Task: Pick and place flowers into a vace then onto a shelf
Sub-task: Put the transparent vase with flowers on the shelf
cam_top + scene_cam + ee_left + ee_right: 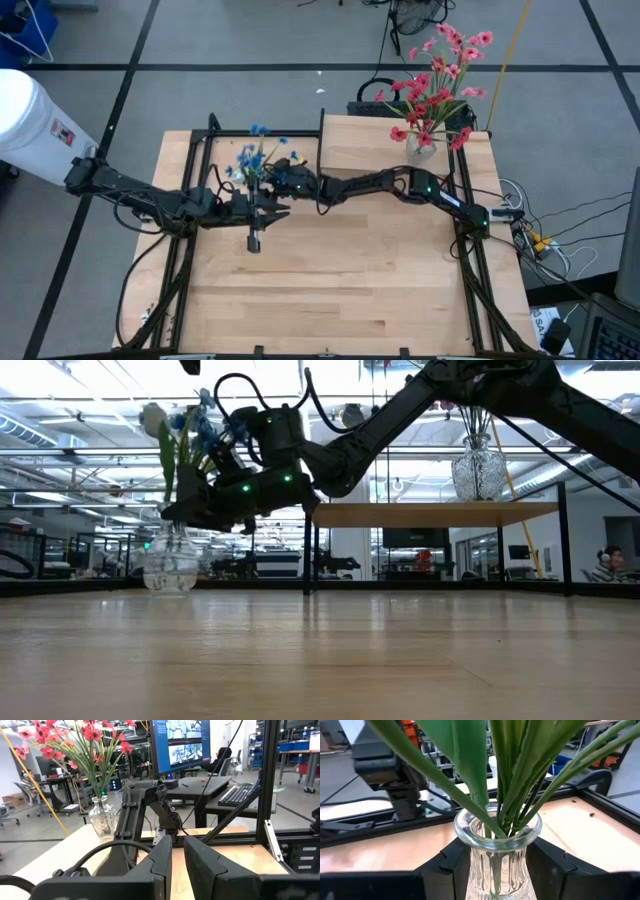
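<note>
A: From above?
B: Blue-petalled flowers (257,155) stand in a glass vase (254,178) near the table's (340,280) far left; the right gripper (268,180) reaches it.

A: Wrist views?
B: Right fingers (547,865) clasp the ribbed vase neck, green stalks (512,775) inside. Left gripper (177,862) is nearly closed, empty. Red-pink flowers (85,742) sit on the shelf (65,852).

Both arms outstretched mid-table (wrists nearly touching)

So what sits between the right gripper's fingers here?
The right wrist view shows the neck of a clear glass vase between the right gripper fingers, green flower stems rising from its mouth.
</note>
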